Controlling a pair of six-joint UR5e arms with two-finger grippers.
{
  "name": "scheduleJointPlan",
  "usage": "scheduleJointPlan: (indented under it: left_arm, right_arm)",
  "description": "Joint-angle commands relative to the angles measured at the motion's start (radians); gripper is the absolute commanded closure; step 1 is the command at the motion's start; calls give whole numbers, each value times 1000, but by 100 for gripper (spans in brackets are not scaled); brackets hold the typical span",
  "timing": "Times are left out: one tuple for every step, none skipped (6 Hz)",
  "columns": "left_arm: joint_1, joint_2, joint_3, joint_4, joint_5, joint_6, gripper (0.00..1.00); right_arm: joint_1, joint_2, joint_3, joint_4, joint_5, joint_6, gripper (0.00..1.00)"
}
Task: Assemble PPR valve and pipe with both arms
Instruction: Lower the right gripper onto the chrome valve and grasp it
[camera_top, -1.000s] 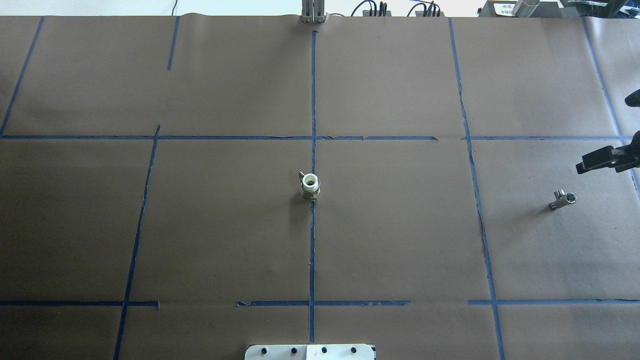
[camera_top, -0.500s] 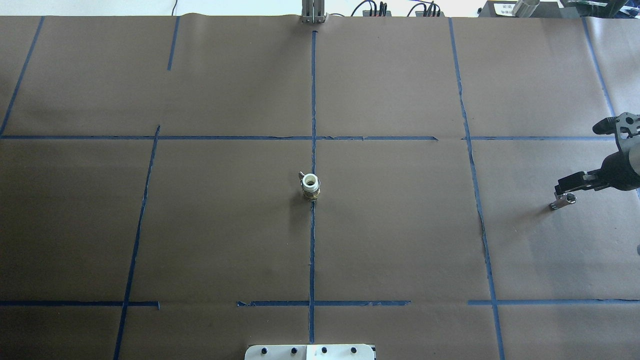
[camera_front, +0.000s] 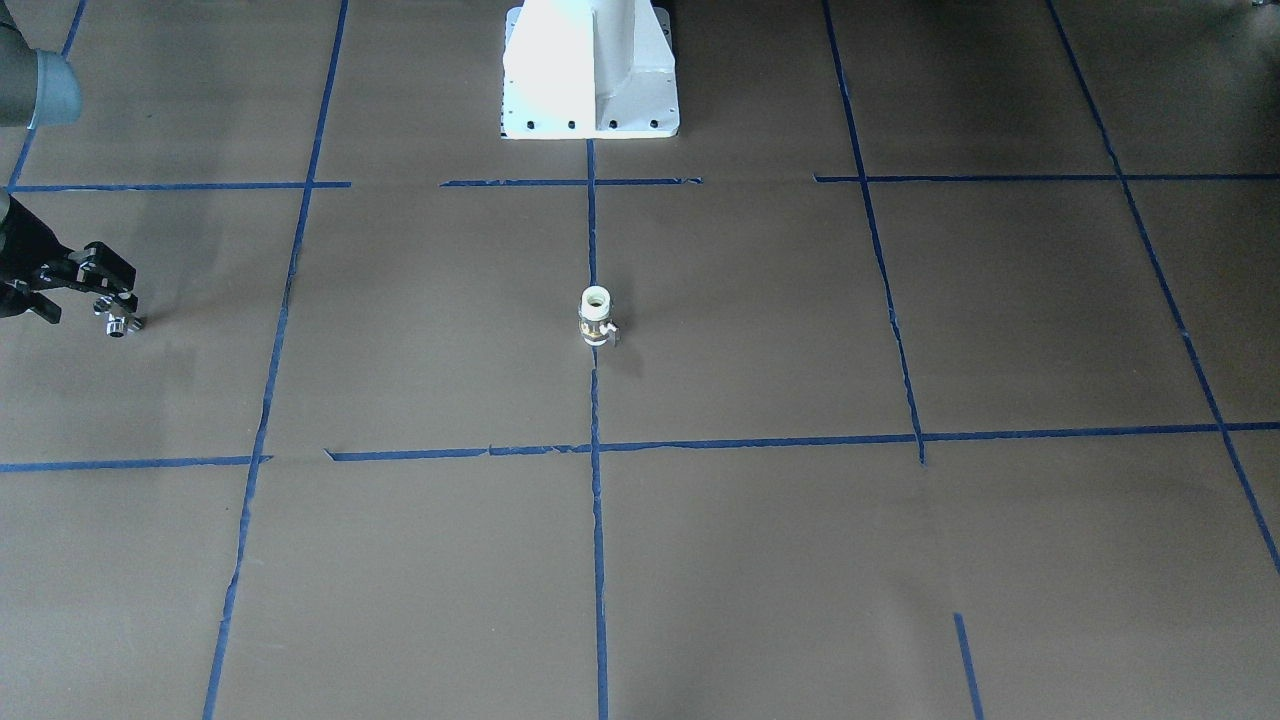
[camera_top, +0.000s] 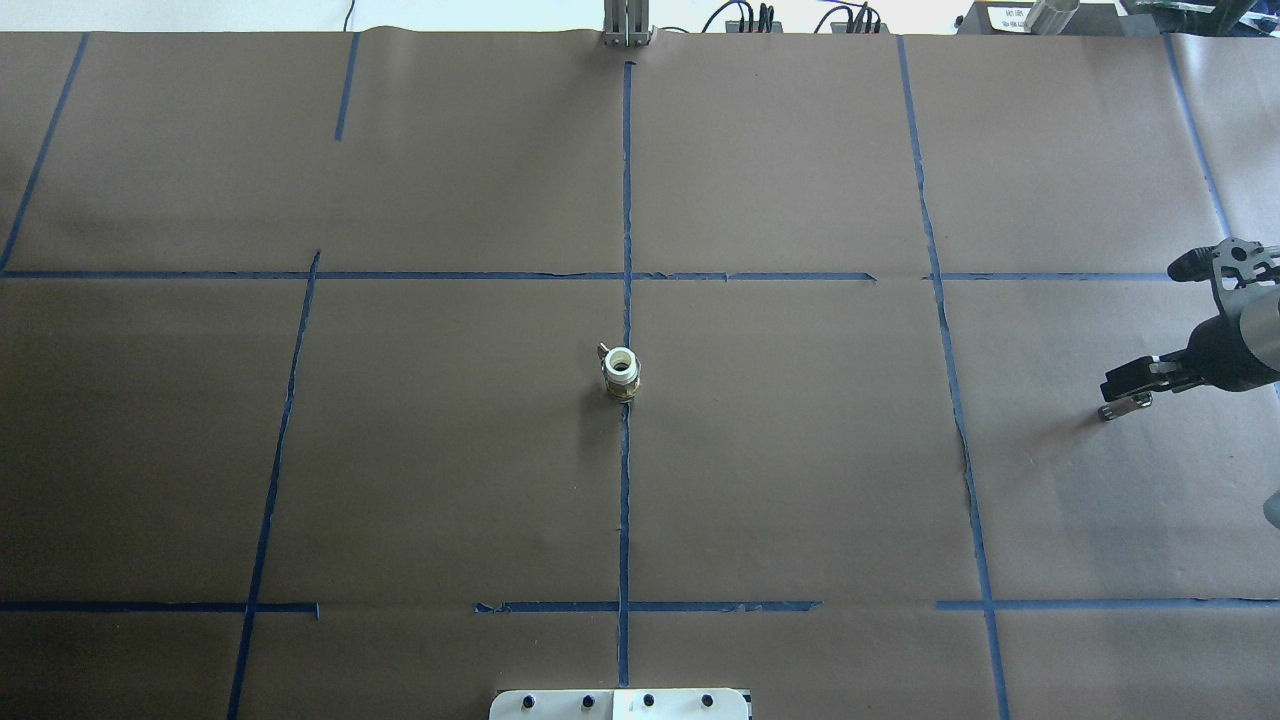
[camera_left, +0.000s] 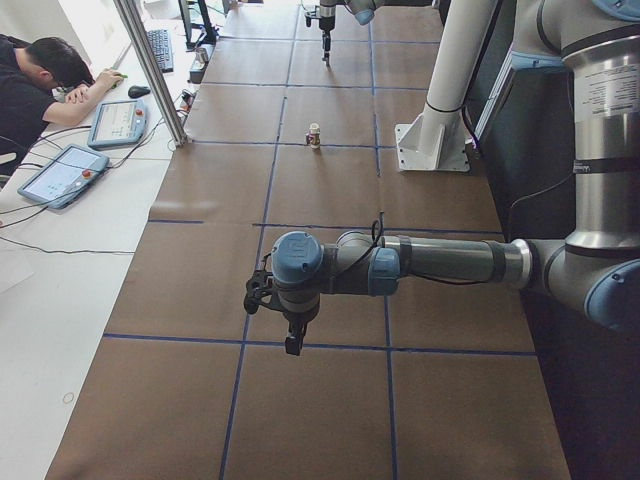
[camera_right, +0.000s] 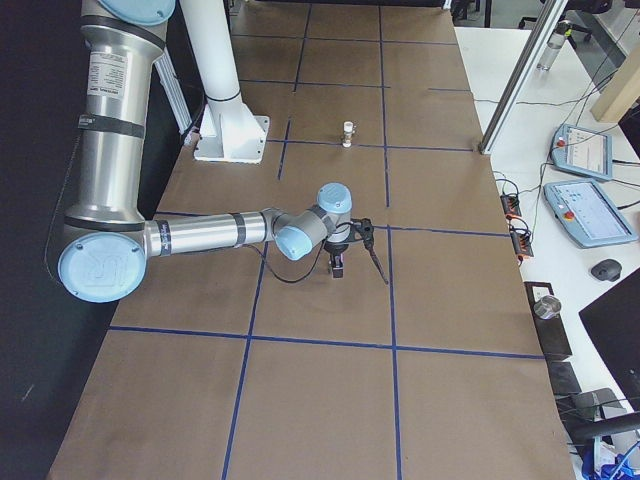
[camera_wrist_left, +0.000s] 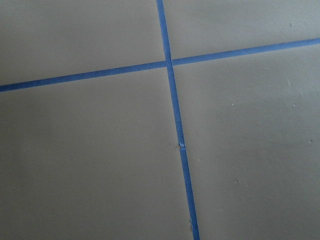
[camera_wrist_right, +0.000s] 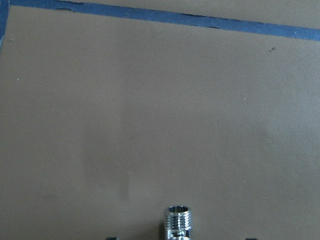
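The PPR valve (camera_top: 621, 372) stands upright on the centre tape line, white end up, and also shows in the front view (camera_front: 596, 315). The chrome T-shaped pipe (camera_top: 1124, 406) lies at the table's right side, also seen in the front view (camera_front: 117, 323). My right gripper (camera_top: 1122, 388) hangs directly over the pipe, jaws open. In the right wrist view the pipe's threaded end (camera_wrist_right: 178, 221) sits at the bottom centre between the fingertips. My left gripper (camera_left: 291, 338) shows only in the exterior left view, hanging above bare table far from both parts; I cannot tell whether it is open or shut.
The white pedestal (camera_front: 590, 70) stands at the robot's edge of the table. Blue tape lines (camera_top: 626, 200) cross the brown paper. An aluminium post (camera_left: 150, 70) and an operator (camera_left: 35, 85) with tablets are beyond the far edge.
My right gripper has moved in from the right edge toward the robot's side, and now sits over the pipe. The valve and the pipe have not moved.
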Motion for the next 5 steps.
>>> scheduleJointPlan:
  left_arm:
    - [0,0,-2,0,0,-1,0]
    - [0,-1,-2,0,0,-1,0]
    - [0,-1,-2,0,0,-3,0]
    - [0,-6,0,0,0,-3,0]
    - [0,-7,-2,0,0,-4,0]
  right_arm:
    - [-6,1,-1,0,-3,-1,53]
    - [-8,-1,-1,0,-3,-4,87]
    - [-8,-6,-2,-1,-3,-7,94]
    - [-11,-7,-1,-1,-2,-7,95]
    - [-11,-7,7,-1,1,-7,98]
